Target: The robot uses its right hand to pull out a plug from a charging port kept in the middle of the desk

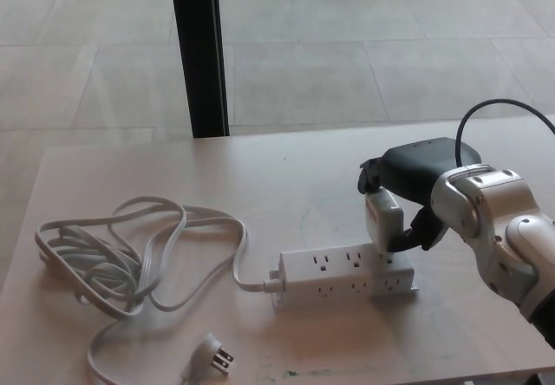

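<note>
Prongs of the cord's own plug (213, 355) lie loose at the near edge of the desk (295, 181). Behind it I see the white power strip (342, 273) lying mid-desk, its cord (121, 246) looped in a tangle to my left. At the strip's right end my right hand (414, 190) has its black fingers (373, 177) pinching the white adapter plug (383, 218), which stands tilted, its lower end right at the strip's top. Beyond the desk, a black post (201, 51) rises from the tiled floor (364, 47).
</note>
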{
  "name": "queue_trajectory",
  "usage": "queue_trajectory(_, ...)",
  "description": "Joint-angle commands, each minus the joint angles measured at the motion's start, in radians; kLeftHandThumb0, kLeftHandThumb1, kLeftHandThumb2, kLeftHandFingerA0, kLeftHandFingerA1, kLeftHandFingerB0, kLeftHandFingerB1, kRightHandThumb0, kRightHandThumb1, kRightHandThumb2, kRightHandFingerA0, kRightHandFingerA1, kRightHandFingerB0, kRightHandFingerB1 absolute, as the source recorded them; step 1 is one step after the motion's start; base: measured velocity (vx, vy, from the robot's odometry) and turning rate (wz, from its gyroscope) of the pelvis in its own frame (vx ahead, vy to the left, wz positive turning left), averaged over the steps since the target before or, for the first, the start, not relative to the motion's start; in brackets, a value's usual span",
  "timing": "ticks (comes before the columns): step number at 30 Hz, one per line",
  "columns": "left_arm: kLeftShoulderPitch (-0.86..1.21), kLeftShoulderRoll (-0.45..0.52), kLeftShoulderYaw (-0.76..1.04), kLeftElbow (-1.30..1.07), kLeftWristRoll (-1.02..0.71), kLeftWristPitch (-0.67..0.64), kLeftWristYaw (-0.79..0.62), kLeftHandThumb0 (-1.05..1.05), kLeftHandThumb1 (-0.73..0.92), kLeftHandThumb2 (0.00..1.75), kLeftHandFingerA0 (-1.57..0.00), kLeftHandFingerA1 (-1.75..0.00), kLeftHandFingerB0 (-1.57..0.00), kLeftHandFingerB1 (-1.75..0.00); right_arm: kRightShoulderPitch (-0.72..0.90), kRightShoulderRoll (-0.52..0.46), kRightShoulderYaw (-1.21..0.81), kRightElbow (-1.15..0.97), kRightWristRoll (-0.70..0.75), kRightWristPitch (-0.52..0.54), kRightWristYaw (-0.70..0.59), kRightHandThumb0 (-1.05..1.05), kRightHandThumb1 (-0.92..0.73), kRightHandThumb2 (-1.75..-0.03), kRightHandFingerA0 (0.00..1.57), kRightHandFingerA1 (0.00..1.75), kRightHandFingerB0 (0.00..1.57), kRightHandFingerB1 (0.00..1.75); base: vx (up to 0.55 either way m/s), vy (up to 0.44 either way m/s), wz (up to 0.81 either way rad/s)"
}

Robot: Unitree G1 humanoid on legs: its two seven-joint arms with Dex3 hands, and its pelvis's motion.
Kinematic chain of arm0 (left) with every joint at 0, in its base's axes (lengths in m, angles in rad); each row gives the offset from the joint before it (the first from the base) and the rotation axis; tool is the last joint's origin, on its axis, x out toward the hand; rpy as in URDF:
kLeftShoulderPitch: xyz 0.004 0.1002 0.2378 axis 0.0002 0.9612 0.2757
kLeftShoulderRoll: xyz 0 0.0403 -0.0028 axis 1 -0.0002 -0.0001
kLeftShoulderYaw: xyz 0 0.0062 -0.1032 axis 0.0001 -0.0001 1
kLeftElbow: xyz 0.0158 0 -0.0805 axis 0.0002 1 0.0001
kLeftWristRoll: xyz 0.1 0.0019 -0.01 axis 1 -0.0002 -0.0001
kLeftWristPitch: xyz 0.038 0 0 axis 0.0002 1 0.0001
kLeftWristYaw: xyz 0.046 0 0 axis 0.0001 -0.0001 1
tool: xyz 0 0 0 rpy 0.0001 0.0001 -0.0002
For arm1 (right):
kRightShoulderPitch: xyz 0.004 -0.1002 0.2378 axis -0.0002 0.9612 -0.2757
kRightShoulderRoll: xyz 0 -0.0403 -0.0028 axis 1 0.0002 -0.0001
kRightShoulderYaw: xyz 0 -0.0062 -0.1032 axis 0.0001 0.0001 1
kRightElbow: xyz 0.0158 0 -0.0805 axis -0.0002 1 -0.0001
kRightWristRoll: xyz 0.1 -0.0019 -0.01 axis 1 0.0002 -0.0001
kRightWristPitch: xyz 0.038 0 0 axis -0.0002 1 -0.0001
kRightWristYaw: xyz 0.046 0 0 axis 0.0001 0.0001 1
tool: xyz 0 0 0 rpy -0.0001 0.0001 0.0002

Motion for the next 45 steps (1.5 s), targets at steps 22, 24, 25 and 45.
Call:
queue_trajectory(22, 0.018, 0.016, 0.025, 0.004, -0.018, -0.015, -0.02, -0.72, 0.76, 0.64, -0.79, -0.48, -0.63, -0.4, 0.026, -0.031, -0.061, -0.073, 0.002, 0.023, 0.013, -0.4, -0.72, -0.77, 0.84, 1.68, 0.75, 1.12, 0.0, 0.0, 0.0)
queue_trajectory(24, 0.019, 0.015, 0.026, 0.001, -0.019, -0.013, -0.019, -0.73, 0.76, 0.64, -0.78, -0.47, -0.63, -0.4, 0.024, -0.033, -0.063, -0.079, -0.002, 0.022, 0.019, -0.38, -0.72, -0.79, 0.87, 1.73, 0.77, 1.18, 0.0, 0.0, 0.0)
queue_trajectory(25, 0.018, 0.014, 0.029, 0.0, -0.023, -0.011, -0.02, -0.73, 0.76, 0.64, -0.78, -0.47, -0.63, -0.4, 0.024, -0.033, -0.066, -0.08, -0.001, 0.019, 0.019, -0.38, -0.72, -0.79, 0.87, 1.73, 0.77, 1.18, 0.0, 0.0, 0.0)
queue_trajectory(45, 0.052, 0.021, 0.026, -0.016, -0.024, -0.009, -0.045, -0.73, 0.79, 0.65, -0.75, -0.45, -0.6, -0.39, -0.046, -0.109, -0.169, -0.064, 0.033, 0.026, 0.057, -0.41, -0.73, -0.8, 0.91, 1.73, 0.81, 1.07, 0.0, 0.0, 0.0)
